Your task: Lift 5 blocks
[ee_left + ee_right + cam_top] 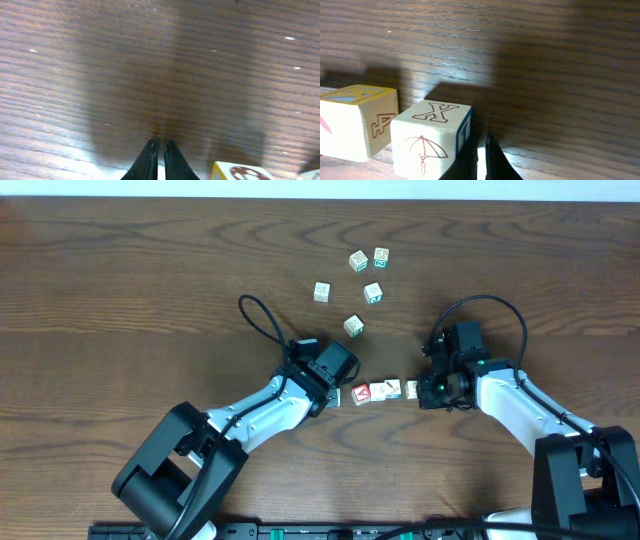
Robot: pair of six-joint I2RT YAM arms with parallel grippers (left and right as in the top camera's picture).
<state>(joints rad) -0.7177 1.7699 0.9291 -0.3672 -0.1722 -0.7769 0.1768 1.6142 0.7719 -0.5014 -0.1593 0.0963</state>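
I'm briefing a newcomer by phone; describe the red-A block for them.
On the dark wooden table, a short row of pale wooden cubes lies between the left gripper and right gripper. The red-A block sits toward the left gripper's end, the only cube faced bold red.

A dark brown wood-grain table (120,270) spreads out on every side, its grain running crosswise. Ahead of the left gripper (159,142) the surface looks blurred, with a pale sheen off to its left. Ahead of the right gripper (481,136) the grain shows sharp, and far beyond both a pale strip (320,188) borders the table's far edge.
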